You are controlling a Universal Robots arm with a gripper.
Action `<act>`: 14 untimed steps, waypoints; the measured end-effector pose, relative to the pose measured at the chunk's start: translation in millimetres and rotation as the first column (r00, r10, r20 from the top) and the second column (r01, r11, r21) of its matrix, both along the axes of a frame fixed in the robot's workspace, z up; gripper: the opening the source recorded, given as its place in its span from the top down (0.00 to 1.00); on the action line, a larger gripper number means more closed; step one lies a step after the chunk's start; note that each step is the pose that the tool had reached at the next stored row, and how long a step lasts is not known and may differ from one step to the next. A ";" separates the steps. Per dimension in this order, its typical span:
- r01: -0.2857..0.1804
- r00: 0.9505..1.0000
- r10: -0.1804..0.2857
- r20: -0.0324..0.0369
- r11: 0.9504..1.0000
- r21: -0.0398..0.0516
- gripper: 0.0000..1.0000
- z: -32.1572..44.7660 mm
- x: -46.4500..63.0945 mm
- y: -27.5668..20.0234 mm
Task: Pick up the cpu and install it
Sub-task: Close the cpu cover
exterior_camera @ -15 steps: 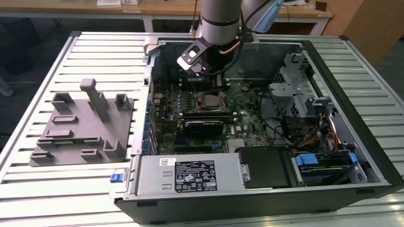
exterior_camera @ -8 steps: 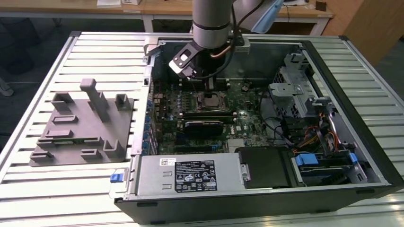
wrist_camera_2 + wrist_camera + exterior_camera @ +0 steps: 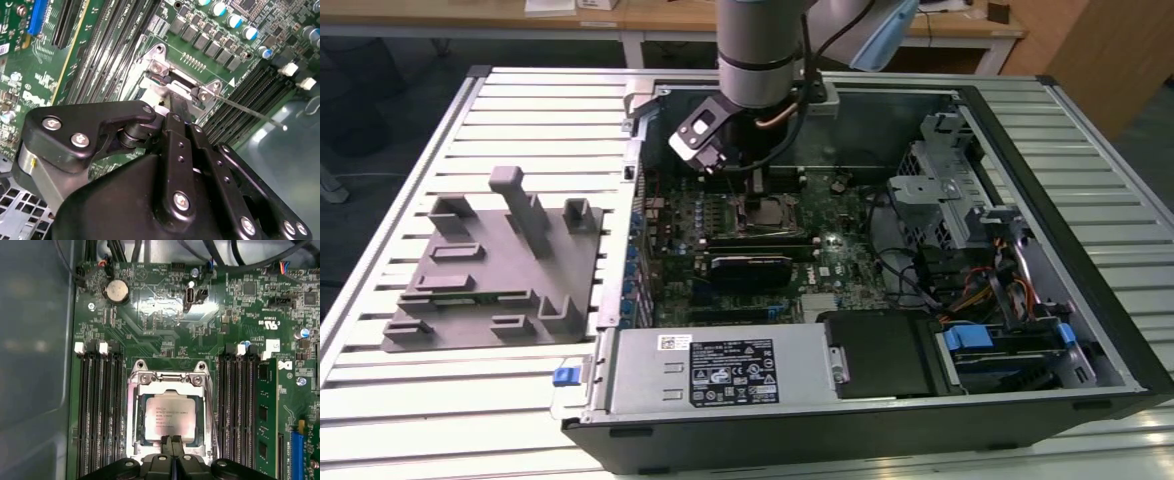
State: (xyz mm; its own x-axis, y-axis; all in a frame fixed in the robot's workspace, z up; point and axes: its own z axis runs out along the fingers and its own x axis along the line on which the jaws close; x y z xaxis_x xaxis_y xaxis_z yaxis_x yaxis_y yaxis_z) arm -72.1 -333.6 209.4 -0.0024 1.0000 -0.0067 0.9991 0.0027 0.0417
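The cpu (image 3: pixel 167 416), a silvery square chip, lies flat inside the metal-framed motherboard socket (image 3: pixel 137 412). In the exterior view the cpu (image 3: pixel 775 212) shows in the middle of the board inside the open computer case. My gripper (image 3: pixel 173 441) hangs just over the chip's near edge, its two black fingers pressed together with nothing between them. In the second wrist view the gripper (image 3: pixel 172 102) points down at the socket frame (image 3: pixel 159 64), close to its hinge screws. In the exterior view the gripper (image 3: pixel 747 188) sits low over the board, just beside the socket.
Memory slots flank the socket, with a green memory stick (image 3: pixel 263 415) on one side. A grey 3D-printed fixture (image 3: pixel 494 270) rests on the slatted table at the exterior view's left. The power supply (image 3: pixel 720 370) and drive cage (image 3: pixel 947 190) stand inside the case walls.
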 end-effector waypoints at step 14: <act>0.000 1.000 0.000 -0.001 1.000 -0.001 0.89 -12.8 -1.8 -0.2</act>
State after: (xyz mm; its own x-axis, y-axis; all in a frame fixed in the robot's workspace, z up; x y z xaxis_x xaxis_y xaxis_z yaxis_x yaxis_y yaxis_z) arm -74.0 -333.8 196.6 -0.0023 1.0000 -0.0075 0.9992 0.0026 0.0410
